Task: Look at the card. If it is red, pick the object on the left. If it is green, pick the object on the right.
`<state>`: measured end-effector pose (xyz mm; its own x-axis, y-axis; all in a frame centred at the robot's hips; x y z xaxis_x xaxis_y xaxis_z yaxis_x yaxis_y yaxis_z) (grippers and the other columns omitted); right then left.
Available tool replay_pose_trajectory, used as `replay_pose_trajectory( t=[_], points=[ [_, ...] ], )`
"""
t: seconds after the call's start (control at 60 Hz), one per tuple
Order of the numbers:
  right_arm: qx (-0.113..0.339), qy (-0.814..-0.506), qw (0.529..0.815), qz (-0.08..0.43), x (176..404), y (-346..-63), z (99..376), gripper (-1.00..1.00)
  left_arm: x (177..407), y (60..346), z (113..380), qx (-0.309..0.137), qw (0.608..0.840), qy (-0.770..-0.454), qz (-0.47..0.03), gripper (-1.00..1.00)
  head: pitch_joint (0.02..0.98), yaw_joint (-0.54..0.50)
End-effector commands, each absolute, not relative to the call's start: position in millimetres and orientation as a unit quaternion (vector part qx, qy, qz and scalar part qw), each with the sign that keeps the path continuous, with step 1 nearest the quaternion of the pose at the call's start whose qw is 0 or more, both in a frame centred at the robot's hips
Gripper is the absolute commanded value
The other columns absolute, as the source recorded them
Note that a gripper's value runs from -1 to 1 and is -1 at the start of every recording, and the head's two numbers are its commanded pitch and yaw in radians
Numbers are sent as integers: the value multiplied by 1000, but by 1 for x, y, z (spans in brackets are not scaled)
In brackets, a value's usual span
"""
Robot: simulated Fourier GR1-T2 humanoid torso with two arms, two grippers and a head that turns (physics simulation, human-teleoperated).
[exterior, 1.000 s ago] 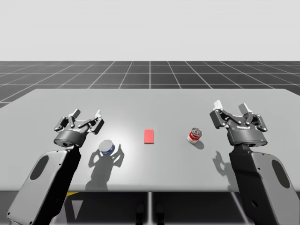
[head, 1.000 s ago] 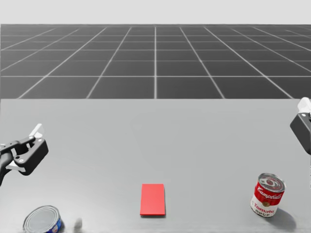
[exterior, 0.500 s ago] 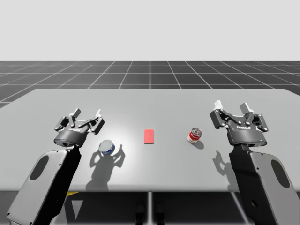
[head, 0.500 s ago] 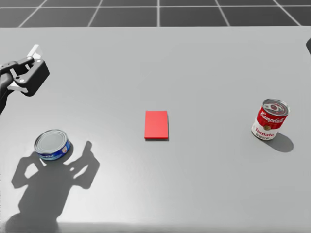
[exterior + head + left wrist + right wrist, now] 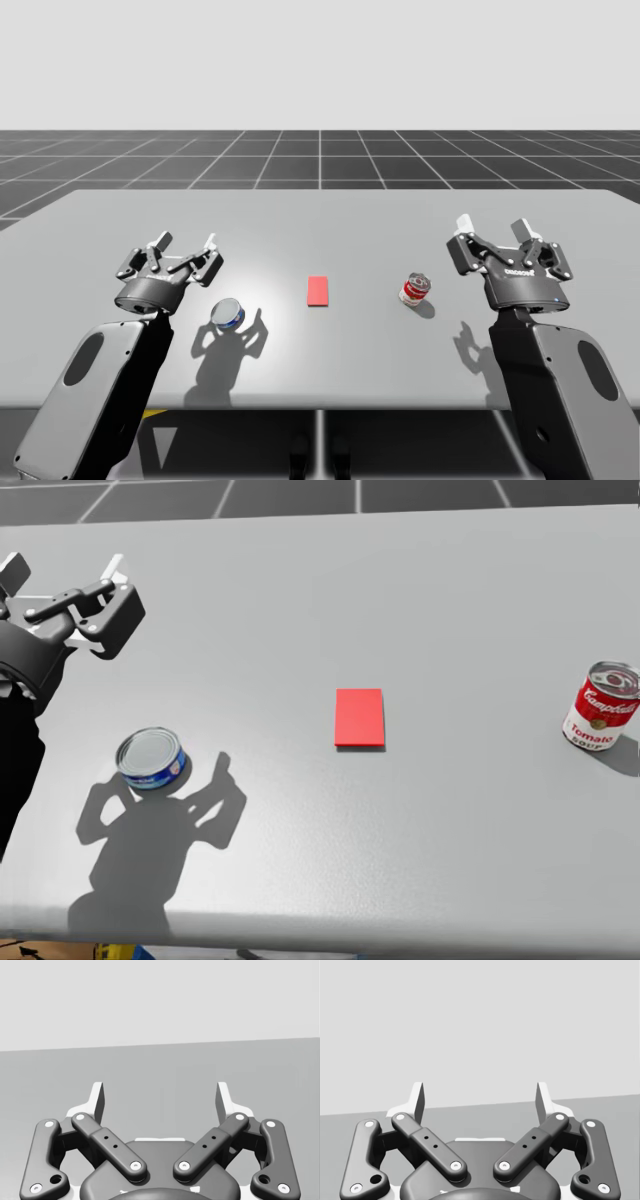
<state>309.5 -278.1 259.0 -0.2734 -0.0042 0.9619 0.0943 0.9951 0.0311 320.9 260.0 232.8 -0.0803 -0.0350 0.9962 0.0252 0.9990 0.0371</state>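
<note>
Presently, the left gripper (image 5: 185, 246) hangs wide open and empty over the table (image 5: 320, 215), just behind the low blue can (image 5: 228, 314) toward the left edge. The card (image 5: 319, 290), mid-table, is red, so that can is the target. Best practice, as judged: centre the fingers over it, descend squarely, then close. The red-and-white can (image 5: 414, 289) and the open, empty right gripper (image 5: 492, 228) sit toward the right edge. Count: one card, two cans, two grippers.

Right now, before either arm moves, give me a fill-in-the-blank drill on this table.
The card on the table is ____. The low blue can sits on the card's ____ side, near my left gripper. The red can stands ____. My right gripper is ____, holding nothing.
Missing: red; left; upright; open.
</note>
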Motion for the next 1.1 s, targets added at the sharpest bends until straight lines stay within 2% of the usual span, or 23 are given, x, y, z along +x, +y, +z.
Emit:
replay_pose_trajectory(
  t=[0.017,0.333,0.7,0.8,0.833,0.95,0.967,1.067,1.1],
  points=[
    [-29,-797,602,-35,309,-277,258,-1000,321,260,232,5,679,-734,-22,-1000,847,139],
    [-26,-793,608,-33,310,-274,254,-1000,321,260,232,4,679,-734,-22,-1000,908,351],
    [-28,-791,610,-33,310,-272,250,-1000,320,258,234,-9,679,-734,-24,-1000,915,386],
    [-28,-790,612,-33,310,-271,249,-1000,317,257,239,-41,689,-724,-12,-1000,920,385],
    [-30,-788,614,-32,311,-270,247,-1000,312,256,246,-63,695,-716,-11,-1000,919,386],
    [-31,-786,616,-30,312,-269,244,-1000,296,253,259,-61,693,-718,-31,-1000,920,389],
    [-30,-785,618,-32,313,-268,243,-1000,288,252,262,-62,700,-710,-47,-1000,920,391],
    [-30,-784,619,-33,313,-267,242,-1000,269,254,264,-62,707,-701,-76,-1000,919,394],
    [-31,-784,619,-33,313,-267,241,-1000,257,256,263,-69,718,-687,-92,-1000,918,396]
  ],
)
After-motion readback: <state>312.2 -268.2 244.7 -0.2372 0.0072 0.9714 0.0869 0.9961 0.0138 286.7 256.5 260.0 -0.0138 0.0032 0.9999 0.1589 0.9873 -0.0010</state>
